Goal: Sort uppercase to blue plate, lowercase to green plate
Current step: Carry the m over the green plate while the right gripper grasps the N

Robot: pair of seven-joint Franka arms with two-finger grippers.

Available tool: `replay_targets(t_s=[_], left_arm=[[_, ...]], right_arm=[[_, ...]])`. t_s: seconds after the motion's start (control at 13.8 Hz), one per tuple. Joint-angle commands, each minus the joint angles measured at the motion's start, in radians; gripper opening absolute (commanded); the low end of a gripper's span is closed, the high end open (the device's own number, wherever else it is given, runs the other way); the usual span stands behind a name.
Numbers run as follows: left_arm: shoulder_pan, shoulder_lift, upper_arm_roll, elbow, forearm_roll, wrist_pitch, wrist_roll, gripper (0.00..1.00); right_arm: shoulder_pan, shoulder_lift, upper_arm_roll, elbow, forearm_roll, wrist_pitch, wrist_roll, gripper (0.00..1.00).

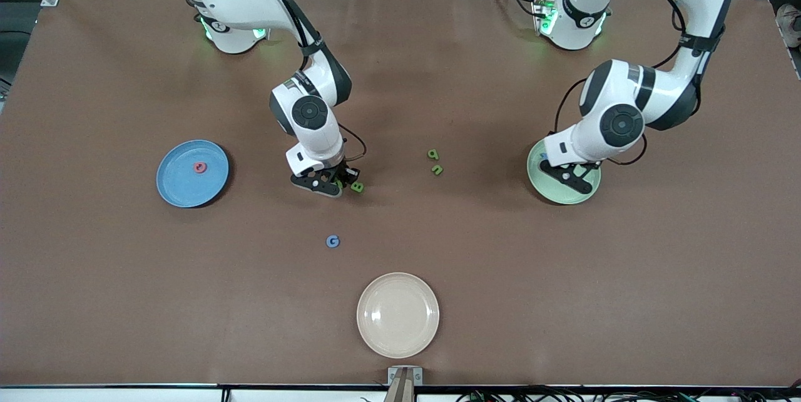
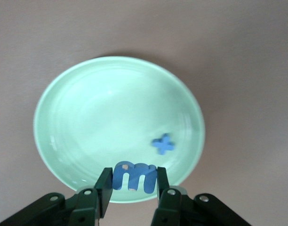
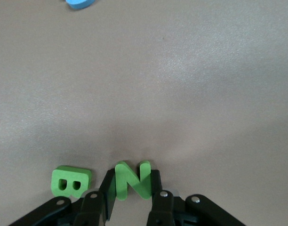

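My right gripper (image 1: 330, 185) (image 3: 131, 184) is down at the table's middle, shut on the green N (image 3: 133, 179). The green B (image 1: 357, 187) (image 3: 70, 181) lies right beside it. The blue G (image 1: 333, 241) (image 3: 80, 4) lies nearer the front camera. My left gripper (image 1: 566, 176) (image 2: 133, 182) is shut on the blue m (image 2: 134, 175) well above the green plate (image 1: 557, 193) (image 2: 101, 122). The blue x (image 2: 163, 144) lies in that plate. The blue plate (image 1: 178, 186) holds the red-pink O (image 1: 199, 168). The green p/d letter (image 1: 433, 154) and the green n (image 1: 437, 170) lie between the arms.
A cream plate (image 1: 398, 314) sits near the table's front edge, nearer the front camera than the blue G. Both arms lean over the table.
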Motion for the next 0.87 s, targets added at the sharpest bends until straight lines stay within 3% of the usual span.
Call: replay_targets(t_s=[0.0, 0.14, 0.29, 0.58, 0.79], left_arm=[[0.051, -0.019, -0.010, -0.065, 0.032, 0.093, 0.021, 0.30], [0.065, -0.001, -0.010, -0.083, 0.032, 0.148, 0.021, 0.30], [0.067, 0.025, -0.010, -0.088, 0.032, 0.187, 0.019, 0.30], [0.067, 0.036, -0.010, -0.127, 0.032, 0.204, 0.019, 0.30], [0.067, 0.052, -0.011, -0.129, 0.032, 0.222, 0.007, 0.31]], right_arm=[[0.010, 0.017, -0.009, 0.012, 0.003, -0.002, 0.015, 0.11], [-0.004, 0.004, -0.014, 0.012, 0.000, -0.017, 0.003, 0.01], [-0.037, -0.038, -0.017, 0.012, -0.002, -0.091, -0.014, 0.00], [-0.156, -0.164, -0.019, -0.005, -0.003, -0.286, -0.239, 0.00], [-0.276, -0.291, -0.019, -0.123, -0.011, -0.323, -0.459, 0.00]])
